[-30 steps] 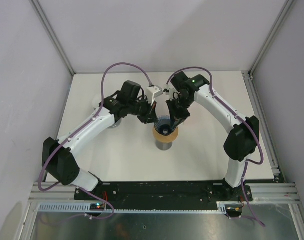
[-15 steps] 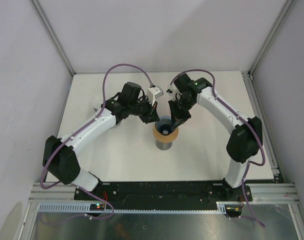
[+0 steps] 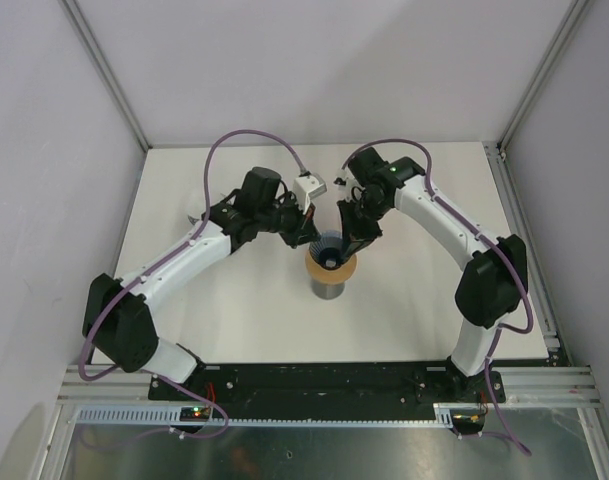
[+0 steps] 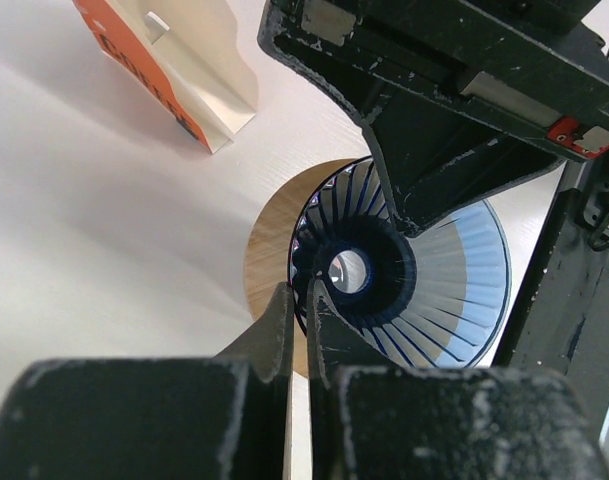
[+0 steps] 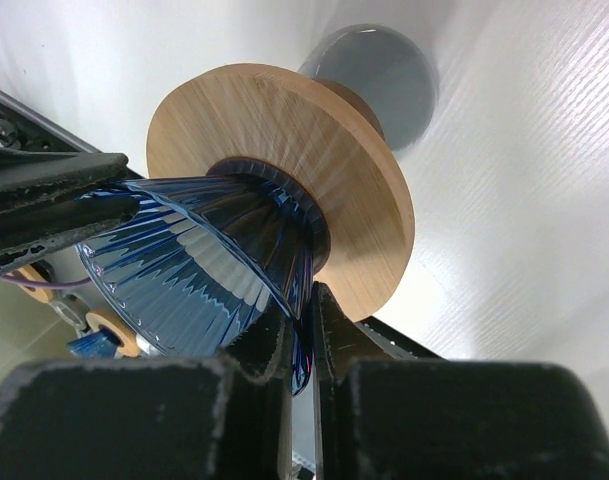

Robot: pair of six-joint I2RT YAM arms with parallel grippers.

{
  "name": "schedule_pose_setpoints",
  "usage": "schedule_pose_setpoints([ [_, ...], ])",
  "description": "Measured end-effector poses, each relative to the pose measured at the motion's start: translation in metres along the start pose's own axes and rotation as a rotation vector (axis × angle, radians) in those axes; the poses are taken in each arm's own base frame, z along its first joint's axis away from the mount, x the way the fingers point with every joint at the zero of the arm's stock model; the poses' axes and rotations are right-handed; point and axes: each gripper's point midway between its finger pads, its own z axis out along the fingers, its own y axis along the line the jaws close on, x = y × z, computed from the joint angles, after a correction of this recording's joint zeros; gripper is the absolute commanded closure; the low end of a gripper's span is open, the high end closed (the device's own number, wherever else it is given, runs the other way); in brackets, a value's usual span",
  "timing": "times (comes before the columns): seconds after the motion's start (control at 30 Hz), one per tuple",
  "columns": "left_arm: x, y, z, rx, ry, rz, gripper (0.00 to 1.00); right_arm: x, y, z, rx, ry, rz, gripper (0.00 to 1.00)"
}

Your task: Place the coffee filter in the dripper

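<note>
The dripper (image 3: 330, 258) is a blue ribbed glass cone with a round wooden collar (image 5: 284, 150), standing mid-table on a grey base (image 5: 379, 75). My left gripper (image 3: 310, 238) is at its left rim; in the left wrist view its fingers straddle the rim, nearly closed (image 4: 298, 292), one inside the cone (image 4: 454, 290) and one outside. My right gripper (image 3: 348, 243) is at the right rim, with blue glass pinched between its fingers (image 5: 302, 320). An orange and cream filter packet (image 4: 184, 60) lies on the table beyond the dripper. No loose filter shows.
The white table (image 3: 424, 300) is fenced by white walls and metal posts (image 3: 104, 70). My two arms meet over the table's middle, crowding the dripper from both sides. In the top view the right arm hides the packet.
Both arms have shifted only slightly around the dripper. The dripper stays in the same spot and both grippers remain at its rim.
</note>
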Motion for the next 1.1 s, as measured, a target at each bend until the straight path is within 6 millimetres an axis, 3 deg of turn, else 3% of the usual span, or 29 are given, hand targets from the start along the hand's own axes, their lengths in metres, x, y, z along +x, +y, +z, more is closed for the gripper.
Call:
schedule_pose_setpoints([
  [0.23,-0.007,0.012,-0.009,-0.072,-0.013,0.011,1.00,-0.010,0.011,0.002,-0.002,-0.036,-0.073,0.72],
  [0.47,-0.004,0.022,-0.020,-0.146,0.009,0.021,1.00,-0.036,0.030,-0.005,-0.038,-0.147,-0.163,0.59],
  [0.63,-0.003,0.023,-0.021,-0.157,0.012,0.021,1.00,-0.053,0.040,-0.023,-0.050,-0.229,-0.199,0.49],
  [0.87,-0.002,0.024,-0.024,-0.165,0.022,0.016,1.00,-0.066,0.043,-0.059,-0.025,-0.352,-0.225,0.45],
  [1.0,-0.001,0.027,-0.027,-0.177,0.029,0.007,1.00,-0.076,0.032,-0.086,0.048,-0.474,-0.207,0.46],
  [1.1,-0.001,0.029,-0.029,-0.183,0.034,0.000,0.92,-0.080,0.009,-0.106,0.182,-0.599,-0.169,0.49],
])
